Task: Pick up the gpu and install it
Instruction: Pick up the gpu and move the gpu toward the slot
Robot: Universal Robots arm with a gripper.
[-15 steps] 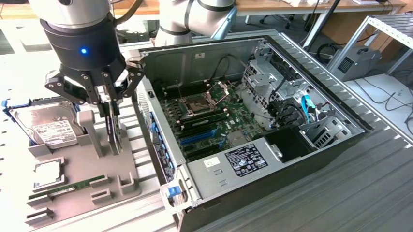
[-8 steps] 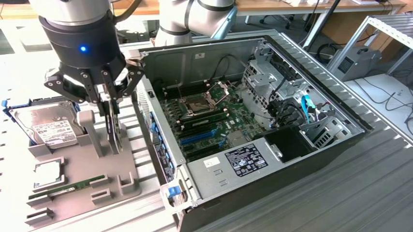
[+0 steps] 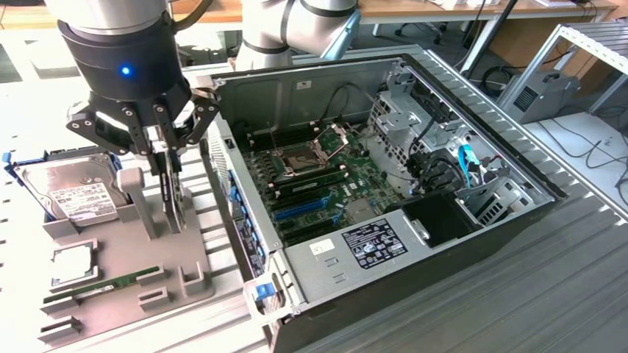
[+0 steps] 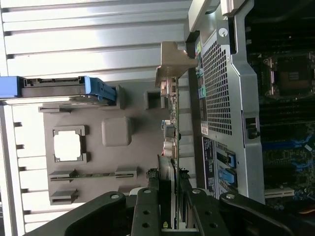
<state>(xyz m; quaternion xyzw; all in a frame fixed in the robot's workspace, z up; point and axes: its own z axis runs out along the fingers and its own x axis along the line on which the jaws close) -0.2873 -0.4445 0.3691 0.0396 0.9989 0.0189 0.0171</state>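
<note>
On the grey tray [image 3: 118, 257], at its edge beside the computer case [image 3: 294, 95], the gripper [image 3: 169, 173] is clamped on the upright gpu [image 3: 175, 200]. Grasping looks done; lifting and installing remain.

The arm [image 3: 294, 26] is made of rounded silver-grey tubes with a darker band at the joint. Its wrist [image 3: 123, 55] is a glossy black cylinder with a small blue light [image 3: 125, 71] on the front, and a black cable [image 3: 193, 16] runs off beside it. The gripper [image 3: 164, 157] is matt black: jointed link bars [image 3: 118, 121] pinned with round silver bolts [image 4: 114, 196] at every hinge.
</note>
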